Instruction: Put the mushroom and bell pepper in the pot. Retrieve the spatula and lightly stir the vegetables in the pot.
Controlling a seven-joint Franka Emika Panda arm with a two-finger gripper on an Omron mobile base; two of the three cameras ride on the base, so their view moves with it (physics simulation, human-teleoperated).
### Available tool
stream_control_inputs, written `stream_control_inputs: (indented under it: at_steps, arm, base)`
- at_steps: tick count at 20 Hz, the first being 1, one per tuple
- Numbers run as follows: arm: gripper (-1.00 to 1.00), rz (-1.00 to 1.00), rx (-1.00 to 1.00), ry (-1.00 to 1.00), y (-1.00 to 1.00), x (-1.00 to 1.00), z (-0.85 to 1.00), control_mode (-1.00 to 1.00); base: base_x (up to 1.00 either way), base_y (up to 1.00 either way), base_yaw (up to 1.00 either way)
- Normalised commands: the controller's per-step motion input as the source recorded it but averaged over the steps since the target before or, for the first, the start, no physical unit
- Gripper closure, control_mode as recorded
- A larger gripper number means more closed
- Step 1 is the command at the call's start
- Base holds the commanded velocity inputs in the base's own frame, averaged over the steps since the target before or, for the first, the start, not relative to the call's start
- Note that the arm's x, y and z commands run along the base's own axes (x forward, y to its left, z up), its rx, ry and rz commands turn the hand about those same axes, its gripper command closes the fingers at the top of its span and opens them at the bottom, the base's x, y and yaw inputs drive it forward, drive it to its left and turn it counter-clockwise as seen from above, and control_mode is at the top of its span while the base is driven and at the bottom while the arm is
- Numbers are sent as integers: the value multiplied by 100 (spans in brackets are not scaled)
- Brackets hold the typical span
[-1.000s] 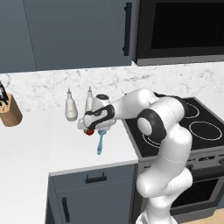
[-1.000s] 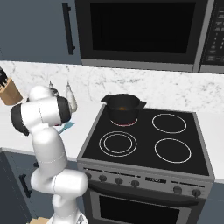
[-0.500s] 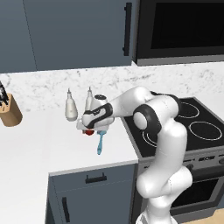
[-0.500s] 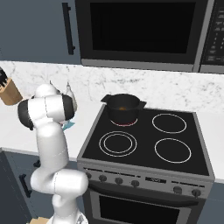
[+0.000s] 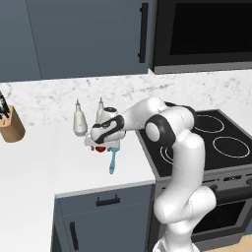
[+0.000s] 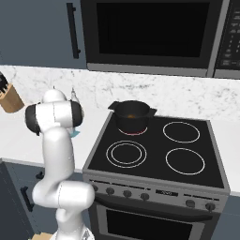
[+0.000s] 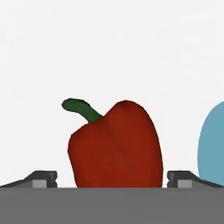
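The arm is bent over hard to its left and reaching low over the white counter [image 5: 39,167], hand pointed down and tilted away from the stove [image 6: 154,154]. The gripper [image 5: 100,146] sits right down at the bell pepper [image 7: 116,146], jaws spread wide, one fingertip [image 7: 41,178] on each side of it with gaps showing, so nothing is clamped.

Up close from the hand, the pepper is glossy deep red, lumpy with a crease down the middle, and has a curved green stem bending off to one side. It lies on the counter squarely between the fingers.

Just beside the gripper, on the stove side, is the spatula [image 5: 113,161]: light blue, slim, lying flat with its rounded blade next to the pepper and its handle pointing toward the counter's front edge.

A bit past the hand, toward the wall, stand two pale bottles with thin spouts.

Well apart from the gripper, the black pot [image 6: 132,114] sits on the back left burner with something small and brownish inside; I can't tell what
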Motion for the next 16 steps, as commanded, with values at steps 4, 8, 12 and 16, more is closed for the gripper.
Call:
stream_control_inputs:
  at_steps: [4,8,12,16]
  arm:
    - [-100,-1,0,3,4,16,-15,-100]
    - [100,-1,0,5,8,8,-9,-100]
    - [100,0,0,0,0,0,0,-100]
    - [100,0,0,-5,0,-4,15,-100]
  base:
    - [0,0,0]
    - [0,0,0]
    - [0,0,0]
    - [0,0,0]
